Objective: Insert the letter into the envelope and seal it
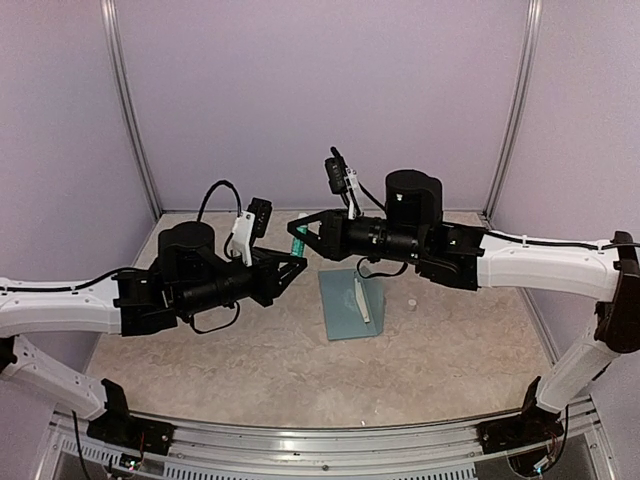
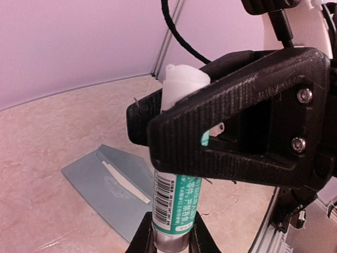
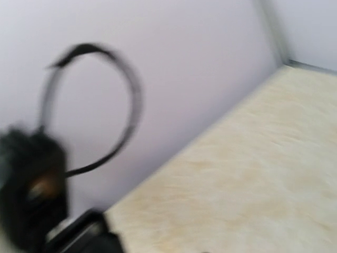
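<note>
Both arms reach inward, raised above the worktop [image 1: 230,355]. The left pincer [image 1: 299,266] clamps the glue stick [image 2: 176,205] at its base, and the right pincer [image 1: 297,233] grips its upper part.

My top cam sits high behind both bases [image 1: 120,425], looking down & fwd over the whole table [image 1: 250,350]. Left wrist cam is v. close on the glue stick [image 2: 171,205], facing the far corner; shares the envelope [image 2: 100,184] w/ top. Right wrist cam: blurred, raised, faces table & wall [image 3: 158,63].

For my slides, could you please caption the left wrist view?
Left gripper and right gripper grip glue stick; envelope lies beyond.
</note>
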Controlling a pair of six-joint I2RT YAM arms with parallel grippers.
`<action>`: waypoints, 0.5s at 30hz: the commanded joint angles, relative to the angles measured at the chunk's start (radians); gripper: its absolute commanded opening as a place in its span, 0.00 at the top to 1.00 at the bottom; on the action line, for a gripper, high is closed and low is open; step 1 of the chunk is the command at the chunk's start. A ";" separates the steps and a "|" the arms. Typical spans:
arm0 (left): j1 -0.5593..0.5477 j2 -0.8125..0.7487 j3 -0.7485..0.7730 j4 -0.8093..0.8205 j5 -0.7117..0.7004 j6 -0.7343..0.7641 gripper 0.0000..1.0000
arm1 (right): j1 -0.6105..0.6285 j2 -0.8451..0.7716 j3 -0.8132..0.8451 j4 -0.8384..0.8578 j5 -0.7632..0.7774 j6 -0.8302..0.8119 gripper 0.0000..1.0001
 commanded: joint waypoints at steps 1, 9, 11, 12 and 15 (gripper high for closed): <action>-0.055 0.063 0.066 -0.068 -0.243 0.025 1.00 | 0.010 0.080 0.054 -0.164 0.287 0.071 0.99; -0.103 0.152 0.131 -0.133 -0.332 0.005 1.00 | 0.011 0.068 0.050 -0.104 0.302 0.071 0.88; -0.092 0.129 0.112 -0.096 -0.275 -0.005 1.00 | 0.011 0.016 0.004 -0.065 0.289 0.052 0.77; -0.082 0.120 0.100 -0.083 -0.224 -0.011 1.00 | 0.007 -0.013 -0.024 -0.038 0.273 0.043 0.70; -0.036 0.083 0.070 -0.043 -0.057 -0.032 1.00 | -0.010 -0.100 -0.113 0.045 0.192 0.022 0.48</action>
